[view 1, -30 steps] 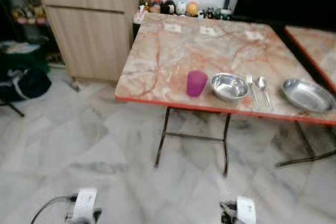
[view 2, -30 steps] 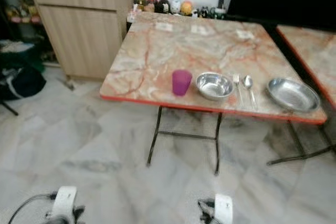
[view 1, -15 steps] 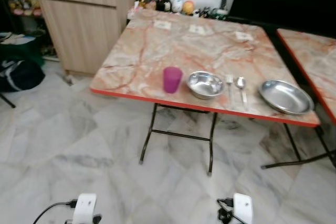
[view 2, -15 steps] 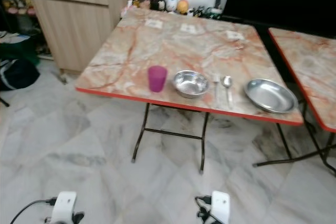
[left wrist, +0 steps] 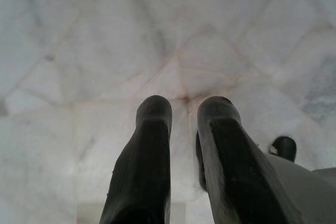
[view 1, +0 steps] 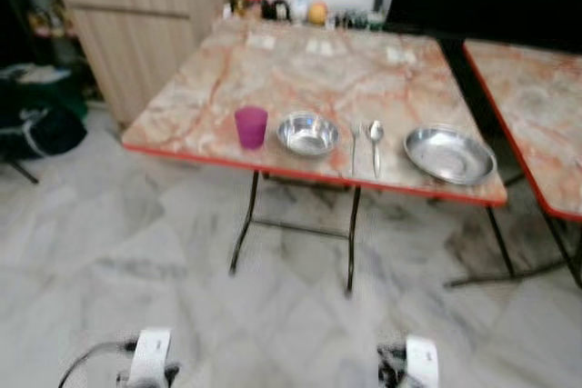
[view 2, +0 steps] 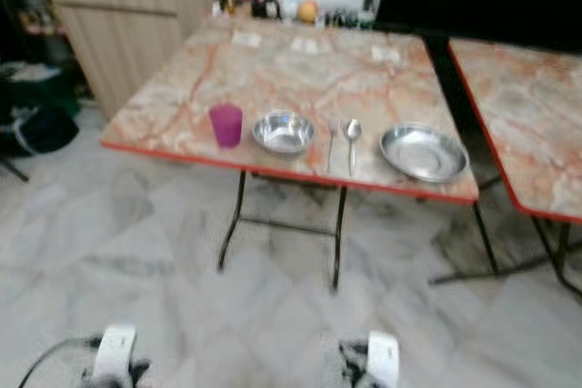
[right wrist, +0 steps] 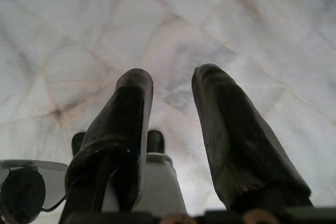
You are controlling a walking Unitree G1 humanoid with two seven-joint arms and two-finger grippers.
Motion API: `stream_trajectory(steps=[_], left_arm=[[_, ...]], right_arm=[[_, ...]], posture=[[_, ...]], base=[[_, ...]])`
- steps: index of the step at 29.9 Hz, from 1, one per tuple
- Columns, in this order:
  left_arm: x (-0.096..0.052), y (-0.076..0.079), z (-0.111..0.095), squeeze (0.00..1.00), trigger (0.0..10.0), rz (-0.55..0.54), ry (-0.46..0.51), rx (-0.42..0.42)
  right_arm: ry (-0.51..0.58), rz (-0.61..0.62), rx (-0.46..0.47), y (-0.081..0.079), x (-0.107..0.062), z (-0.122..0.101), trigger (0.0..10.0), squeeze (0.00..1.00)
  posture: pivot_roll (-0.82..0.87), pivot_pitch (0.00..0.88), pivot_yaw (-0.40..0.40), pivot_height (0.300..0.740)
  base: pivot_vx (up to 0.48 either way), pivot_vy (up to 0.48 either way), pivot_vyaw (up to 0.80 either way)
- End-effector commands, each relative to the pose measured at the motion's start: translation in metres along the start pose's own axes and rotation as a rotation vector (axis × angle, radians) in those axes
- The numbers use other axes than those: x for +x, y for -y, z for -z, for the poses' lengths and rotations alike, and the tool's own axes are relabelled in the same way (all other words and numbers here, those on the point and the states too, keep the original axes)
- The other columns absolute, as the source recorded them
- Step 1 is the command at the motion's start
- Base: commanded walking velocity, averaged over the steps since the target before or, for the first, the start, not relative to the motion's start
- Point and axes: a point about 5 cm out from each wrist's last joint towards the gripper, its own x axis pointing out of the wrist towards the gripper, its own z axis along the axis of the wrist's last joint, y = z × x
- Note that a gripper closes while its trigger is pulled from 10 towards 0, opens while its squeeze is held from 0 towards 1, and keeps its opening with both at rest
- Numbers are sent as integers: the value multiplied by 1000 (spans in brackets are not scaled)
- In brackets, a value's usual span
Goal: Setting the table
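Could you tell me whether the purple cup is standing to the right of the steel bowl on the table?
No, the purple cup stands to the left of the steel bowl, near the table's front edge.

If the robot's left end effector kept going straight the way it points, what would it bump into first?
Probably the marble floor. The left end effector points down at bare tiles, fingers a little apart, with nothing between them and the floor as far as the wrist view shows.

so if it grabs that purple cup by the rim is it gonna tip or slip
The purple cup looks like thin plastic, so probably light and easily nudged. It stands upright and apart from the steel bowl, near the table edge; a sideways bump might topple it. Its smooth wall may slip unless squeezed firmly.
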Motion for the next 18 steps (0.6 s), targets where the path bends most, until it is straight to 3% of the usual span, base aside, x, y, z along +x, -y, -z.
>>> stream_trajectory(steps=[1, 10, 18], left_arm=[[-1, -4, 3, 0, 10000, -9, -8, -11], [-1, -4, 4, 0, 10000, -11, -9, -17], [-1, -2, 5, 0, 10000, -8, -10, -14]], right_arm=[[13, 1, 11, -1, 1, -3, 10000, 0], [23, -3, 10, -2, 1, -6, 10000, 0], [34, 9, 12, 2, 1, -7, 10000, 0]], posture=[[184, 0, -69, 740], [181, 3, -81, 740], [180, 0, -83, 740]], base=[[0, 0, 0], [0, 0, 0], [274, 0, 0]])
